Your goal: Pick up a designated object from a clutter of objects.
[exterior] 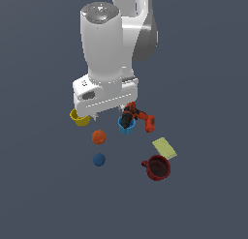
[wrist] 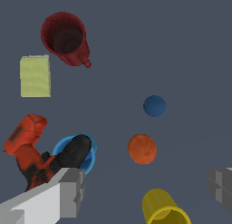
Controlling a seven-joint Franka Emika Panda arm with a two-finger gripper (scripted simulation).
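- Orange ball (exterior: 99,137) lay on the dark grey worktop (exterior: 43,194), round and dimpled, so no long axis or facing direction could be read from it.
- It sat between the yellow cup (exterior: 79,118) and the blue ball (exterior: 99,159) in the exterior view, apart from both, with bare surface all round it.
- In the wrist view the orange ball (wrist: 142,149) showed just beside the blue ball (wrist: 154,106) and near the yellow cup (wrist: 164,208), touching neither.
- The blue cup (exterior: 126,126) stood towards the exterior view's right of the orange ball, with the black nose of the orange-red drill (exterior: 138,116) resting at its mouth; the wrist view showed the same drill (wrist: 31,150) lying with its nose in the blue cup (wrist: 77,156).
- The yellow-green pad (exterior: 164,148) and the dark red mug (exterior: 157,167) lay further to the exterior view's right, well apart from the orange ball; the mug (wrist: 65,39) and pad (wrist: 35,76) sat near each other without touching.
- Open worktop stretched wide on the exterior view's left and below the blue ball.
- The gripper (exterior: 107,114) hung above the clutter, over the gap between the yellow and blue cups, its fingers (wrist: 72,191) spread wide and holding nothing.
- No part of the gripper (wrist: 147,189) touched any object.
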